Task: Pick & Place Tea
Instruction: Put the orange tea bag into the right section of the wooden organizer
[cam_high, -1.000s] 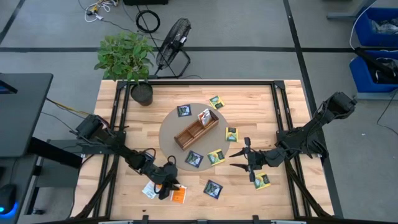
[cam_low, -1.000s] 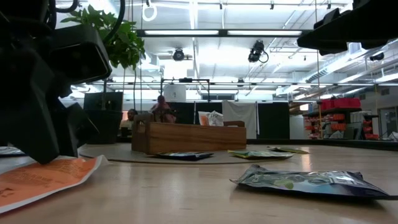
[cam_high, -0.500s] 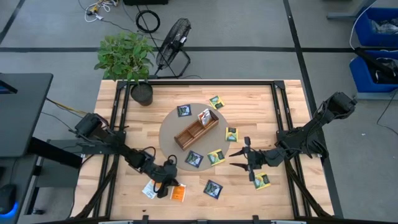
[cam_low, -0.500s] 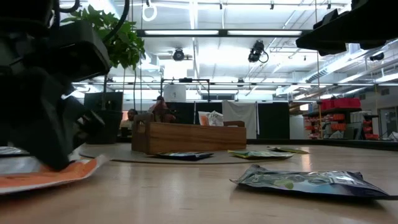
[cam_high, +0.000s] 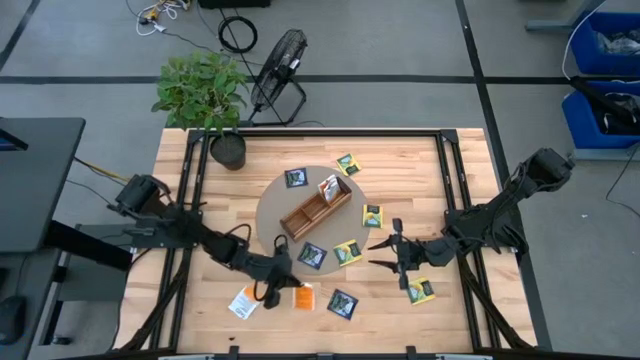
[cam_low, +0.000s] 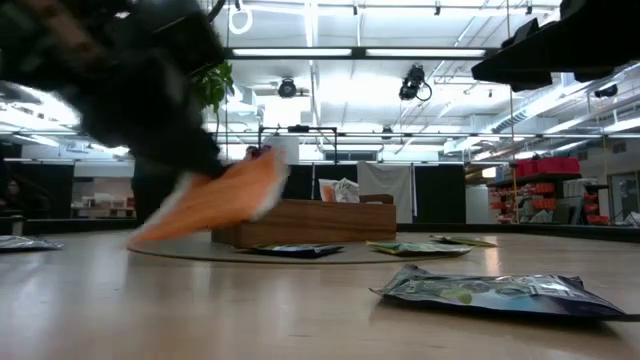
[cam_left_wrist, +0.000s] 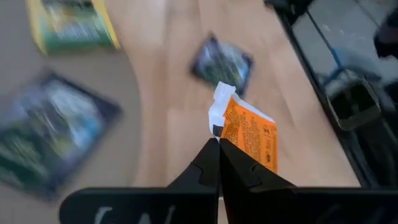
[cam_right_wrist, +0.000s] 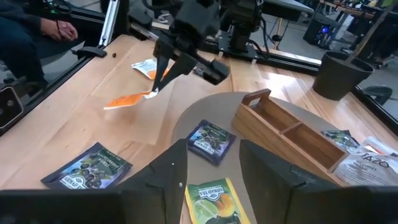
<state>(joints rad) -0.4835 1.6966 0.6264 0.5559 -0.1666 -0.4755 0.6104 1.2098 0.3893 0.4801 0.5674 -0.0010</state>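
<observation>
High overhead; low table-level; wrists close; all share table (cam_high: 200, 215).

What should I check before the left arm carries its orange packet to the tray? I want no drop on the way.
1. Grip: left end effector shut on the orange packet, pinched at one corner only: ok, but thin hold.
2. Packet off the table: hanging clear in the low view: ok.
3. Tray open on top: one end compartment holds packets, the others look free: ok.
4. Right end effector open, waiting apart from the left arm: ok.
5. A second, mostly white packet left on the table, not dragged along: ok.
6. Which compartment it belongs in: cannot tell.
</observation>
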